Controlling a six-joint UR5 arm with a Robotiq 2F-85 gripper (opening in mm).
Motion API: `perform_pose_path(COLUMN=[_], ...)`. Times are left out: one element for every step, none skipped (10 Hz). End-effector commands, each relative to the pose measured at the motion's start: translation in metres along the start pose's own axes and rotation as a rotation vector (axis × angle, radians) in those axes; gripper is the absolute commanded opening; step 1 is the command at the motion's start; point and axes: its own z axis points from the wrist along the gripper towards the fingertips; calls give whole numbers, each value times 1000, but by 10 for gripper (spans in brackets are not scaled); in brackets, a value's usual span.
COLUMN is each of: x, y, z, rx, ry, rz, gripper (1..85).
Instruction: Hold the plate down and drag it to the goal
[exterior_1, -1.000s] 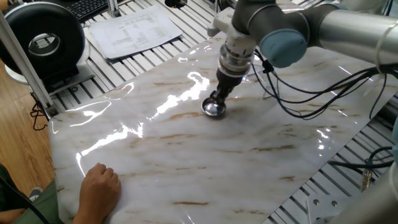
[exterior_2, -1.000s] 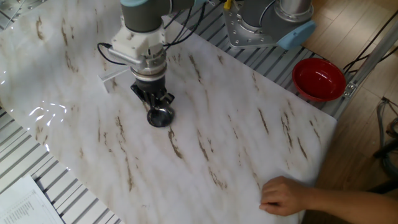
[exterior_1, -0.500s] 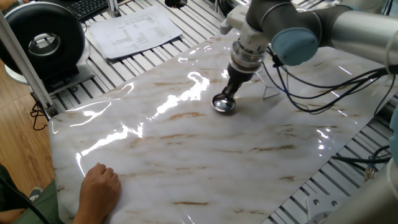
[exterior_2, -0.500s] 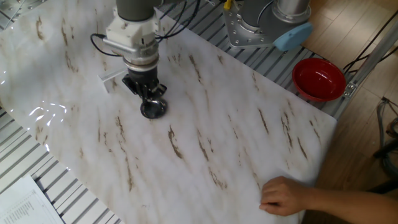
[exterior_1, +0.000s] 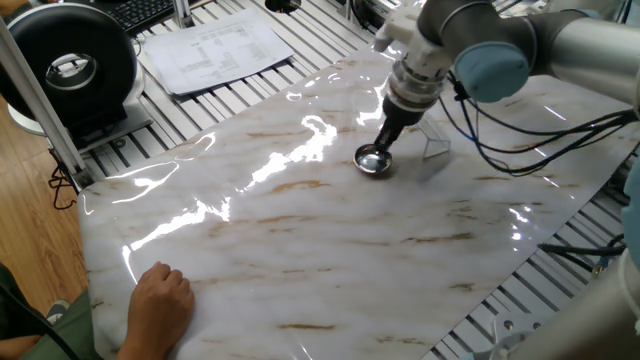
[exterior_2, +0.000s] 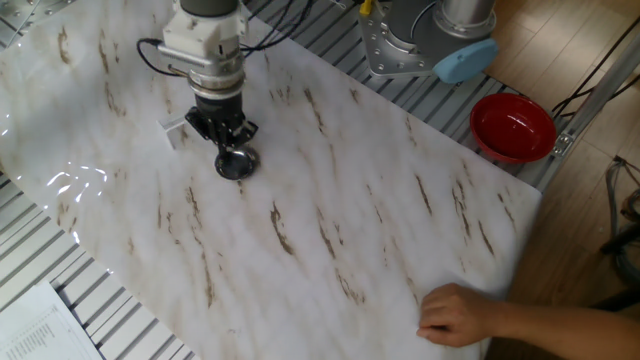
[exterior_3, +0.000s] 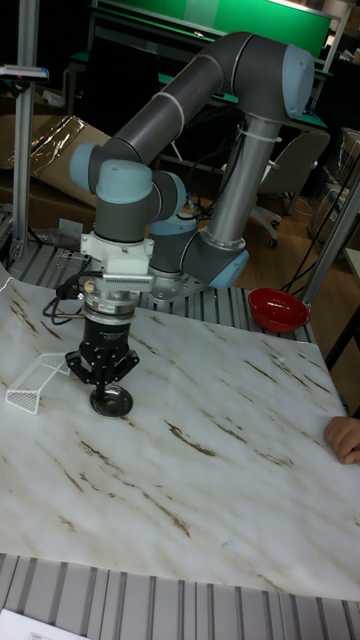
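The plate (exterior_1: 373, 161) (exterior_2: 236, 164) (exterior_3: 110, 401) is a small shiny silver dish lying on the marbled sheet. My gripper (exterior_1: 381, 151) (exterior_2: 233, 152) (exterior_3: 106, 387) stands upright over it, shut, with its fingertips pressing down inside the bowl. The goal (exterior_1: 433, 146) (exterior_2: 174, 130) (exterior_3: 34, 383) is a faint see-through angular frame close beside the plate. It lies to the plate's right in one fixed view and to its left in the other fixed view and the tall view. A small gap separates plate and goal.
A person's hand (exterior_1: 160, 300) (exterior_2: 455, 312) (exterior_3: 343, 438) rests on the sheet's edge. A red bowl (exterior_2: 512, 125) (exterior_3: 278, 308) sits off the sheet near the arm's base. Cables (exterior_1: 500, 150) trail behind the gripper. A black round device (exterior_1: 70, 65) and a paper (exterior_1: 215, 48) lie beyond the sheet.
The gripper has slid the plate across the sheet toward the goal, rightward in one fixed view and leftward in the other. The hand has stayed put.
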Motion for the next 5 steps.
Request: perform_pose_path(x=[9, 11, 14, 14, 11], y=[-20, -24, -25, -26, -21], z=[-4, -3, -4, -6, -9], rx=[-7, -5, -5, 9, 3], ry=[-25, -29, -13, 4, 13], rz=[-25, -34, -29, -31, -18], gripper=[13, 13, 17, 17, 17])
